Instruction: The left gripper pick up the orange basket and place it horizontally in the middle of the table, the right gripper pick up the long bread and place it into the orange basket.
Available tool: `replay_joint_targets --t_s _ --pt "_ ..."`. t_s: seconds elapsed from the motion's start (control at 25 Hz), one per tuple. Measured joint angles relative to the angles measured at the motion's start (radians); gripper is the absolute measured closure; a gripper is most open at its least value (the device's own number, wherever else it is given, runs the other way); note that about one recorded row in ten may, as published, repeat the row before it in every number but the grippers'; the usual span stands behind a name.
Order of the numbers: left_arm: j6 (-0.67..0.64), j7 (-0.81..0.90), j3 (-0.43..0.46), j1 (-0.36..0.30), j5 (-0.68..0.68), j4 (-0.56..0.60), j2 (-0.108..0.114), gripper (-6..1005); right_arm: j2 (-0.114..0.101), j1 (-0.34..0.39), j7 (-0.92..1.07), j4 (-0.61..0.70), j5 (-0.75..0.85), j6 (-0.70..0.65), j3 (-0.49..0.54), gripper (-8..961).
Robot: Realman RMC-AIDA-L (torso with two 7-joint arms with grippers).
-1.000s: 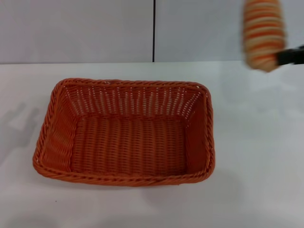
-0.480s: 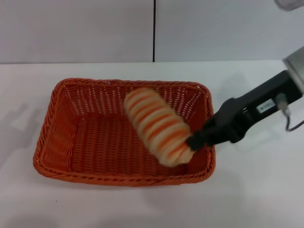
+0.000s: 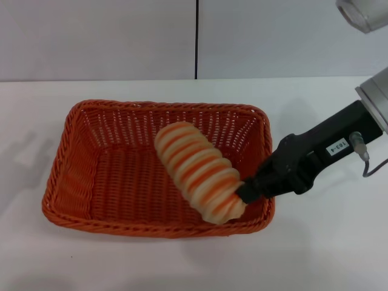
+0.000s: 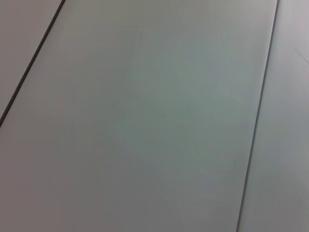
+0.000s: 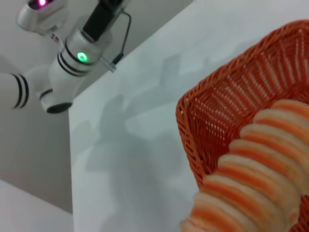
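The orange basket (image 3: 73,130) lies lengthwise across the middle of the white table (image 3: 327,254). My right gripper (image 3: 245,191) reaches in over the basket's right rim and is shut on one end of the long bread (image 3: 197,170). The striped loaf slants inside the basket, its free end toward the back wall of the basket. I cannot tell if it touches the floor. The right wrist view shows the bread (image 5: 251,179) and the basket's rim (image 5: 212,116) close up. The left gripper (image 5: 104,14) is far off beyond the table edge, its fingers cut off.
A grey wall with a dark vertical seam (image 3: 196,39) rises behind the table. The left arm's white link with a green light (image 5: 77,58) hangs off the table's side. The left wrist view shows only grey panels (image 4: 145,121).
A second ago the bread hung high at the upper right. My right gripper has carried it down and left into the basket, and it sank slightly further in the last half second.
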State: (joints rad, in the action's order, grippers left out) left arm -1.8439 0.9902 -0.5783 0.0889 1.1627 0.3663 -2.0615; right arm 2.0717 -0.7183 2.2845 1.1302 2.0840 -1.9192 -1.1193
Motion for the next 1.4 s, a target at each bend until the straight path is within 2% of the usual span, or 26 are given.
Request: replay_joint_targets --t_s 0.36,0.48,0.52,0.56,0.6,0.64,0.76,0.8,0.84,0.88,0.96,1.0,1.04,1.12,1.28,1.32,1.36,1.4 --pt "-0.002 -0.001 0.000 -0.004 0.001 -0.001 0.000 603 -0.008 0.002 -0.033 -0.004 -0.031 0.001 0.073 789" --pt "-0.001 -0.002 0.000 -0.006 0.002 -0.001 0.000 603 -0.012 0.014 -0.035 0.055 -0.035 -0.008 0.134 618" --pt "0.001 -0.003 0.000 -0.008 0.005 -0.001 0.001 602 -0.012 0.038 -0.042 0.121 -0.050 -0.019 0.201 561" --pt "0.001 -0.003 0.000 -0.008 0.005 -0.001 0.001 602 -0.012 0.038 -0.042 0.121 -0.050 -0.019 0.201 533" --pt "0.002 -0.003 0.000 -0.008 0.006 -0.001 0.001 602 -0.011 0.077 -0.065 0.196 -0.074 -0.014 0.270 505" --pt "0.002 -0.003 0.000 -0.008 0.006 -0.001 0.001 602 -0.011 0.077 -0.065 0.196 -0.074 -0.014 0.270 477" --pt "0.005 -0.019 0.000 -0.016 0.005 -0.001 0.001 602 0.000 0.165 -0.141 0.291 -0.128 0.044 0.372 392" --pt "0.005 -0.028 0.000 -0.018 0.004 -0.001 0.001 602 0.003 0.248 -0.214 0.298 -0.206 0.131 0.406 364" --pt "0.005 -0.028 0.000 -0.018 0.004 -0.001 0.001 602 0.003 0.248 -0.214 0.298 -0.206 0.131 0.406 351" --pt "0.005 -0.028 0.000 -0.018 0.004 -0.001 0.001 602 0.003 0.288 -0.256 0.286 -0.252 0.181 0.413 338" --pt "0.007 -0.046 0.000 -0.023 0.003 -0.001 0.001 602 0.004 0.363 -0.361 0.235 -0.344 0.279 0.412 312" --pt "0.020 -0.092 0.002 -0.029 0.002 -0.001 0.001 602 0.005 0.430 -0.496 0.150 -0.442 0.353 0.410 299" --pt "0.020 -0.092 0.002 -0.029 0.002 -0.001 0.001 602 0.005 0.430 -0.496 0.150 -0.442 0.353 0.410 299" --pt "0.027 -0.111 0.014 -0.032 0.002 -0.005 0.001 602 0.005 0.465 -0.639 0.042 -0.538 0.391 0.414 299" --pt "0.036 -0.181 0.079 -0.030 0.002 -0.051 0.001 601 0.006 0.485 -0.990 -0.264 -0.747 0.409 0.454 299" --pt "0.036 -0.181 0.079 -0.030 0.002 -0.051 0.001 601 0.007 0.483 -1.176 -0.421 -0.856 0.410 0.471 299" --pt "0.036 -0.181 0.079 -0.030 0.002 -0.051 0.001 601 0.007 0.483 -1.176 -0.421 -0.856 0.410 0.471 299" --pt "0.048 -0.266 0.125 -0.030 0.002 -0.097 0.001 601 0.007 0.476 -1.336 -0.557 -0.961 0.409 0.480 299"
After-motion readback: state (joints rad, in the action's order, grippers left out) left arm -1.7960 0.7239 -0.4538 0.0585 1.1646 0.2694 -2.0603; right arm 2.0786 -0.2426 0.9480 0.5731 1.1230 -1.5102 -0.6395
